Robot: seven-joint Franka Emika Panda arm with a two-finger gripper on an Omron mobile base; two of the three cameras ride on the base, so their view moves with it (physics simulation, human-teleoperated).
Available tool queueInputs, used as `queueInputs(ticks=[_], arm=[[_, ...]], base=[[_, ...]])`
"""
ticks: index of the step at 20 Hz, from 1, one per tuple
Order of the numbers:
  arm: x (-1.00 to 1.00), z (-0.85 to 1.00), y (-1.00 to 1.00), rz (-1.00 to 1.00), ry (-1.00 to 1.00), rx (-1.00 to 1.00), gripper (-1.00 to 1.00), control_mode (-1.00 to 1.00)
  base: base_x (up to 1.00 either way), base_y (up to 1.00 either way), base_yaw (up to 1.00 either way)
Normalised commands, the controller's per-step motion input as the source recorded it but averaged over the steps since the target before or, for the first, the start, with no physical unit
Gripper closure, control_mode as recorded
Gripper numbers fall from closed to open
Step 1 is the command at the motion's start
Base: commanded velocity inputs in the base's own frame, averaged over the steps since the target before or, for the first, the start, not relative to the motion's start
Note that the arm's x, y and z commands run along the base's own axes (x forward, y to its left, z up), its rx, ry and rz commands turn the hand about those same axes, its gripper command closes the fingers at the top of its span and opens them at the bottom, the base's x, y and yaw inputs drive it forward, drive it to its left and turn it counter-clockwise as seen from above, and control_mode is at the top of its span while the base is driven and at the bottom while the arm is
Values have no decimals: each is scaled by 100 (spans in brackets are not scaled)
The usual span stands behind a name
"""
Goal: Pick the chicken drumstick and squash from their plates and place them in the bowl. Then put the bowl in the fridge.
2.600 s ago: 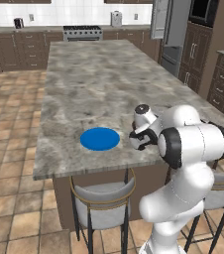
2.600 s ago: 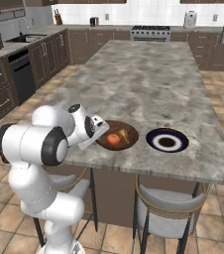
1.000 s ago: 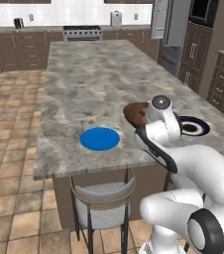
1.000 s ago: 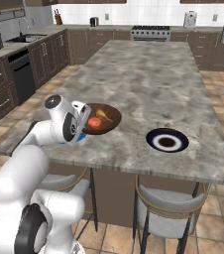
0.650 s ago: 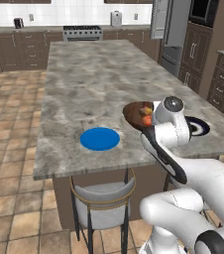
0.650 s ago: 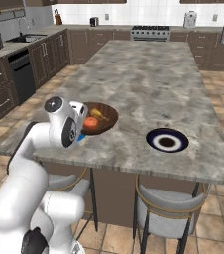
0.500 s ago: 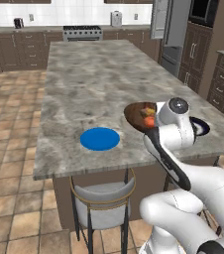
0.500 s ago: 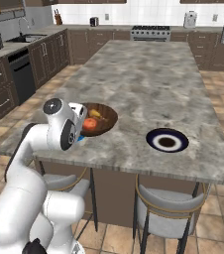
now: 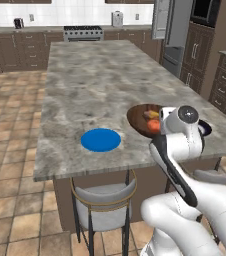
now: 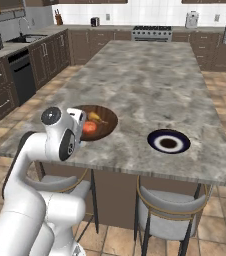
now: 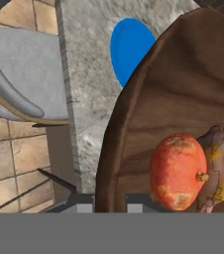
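Gripping the stiff wooden bowl (image 11: 183,89) by its near rim, end effector (image 11: 109,201) clamped shut; loose squash (image 11: 178,171) and drumstick (image 11: 223,171) may roll, so best kept level.

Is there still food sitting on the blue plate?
No, the blue plate lies bare on the counter, while the orange squash and the drumstick sit in the wooden bowl.
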Motion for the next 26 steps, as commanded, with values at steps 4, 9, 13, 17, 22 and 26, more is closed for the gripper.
queueInputs(ticks=[4, 9, 13, 17, 22, 26], arm=[[0, 0, 0, 0, 0, 0, 100, 100], [0, 0, 0, 0, 0, 0, 100, 100], [0, 0, 0, 0, 0, 0, 100, 100], [0, 0, 0, 0, 0, 0, 100, 100], [0, 0, 0, 0, 0, 0, 100, 100], [0, 0, 0, 0, 0, 0, 100, 100]], base=[[-25, 0, 0], [-54, -4, -15], [-20, -3, -53], [-1, -2, -73], [0, -26, -66], [2, -37, -61]])
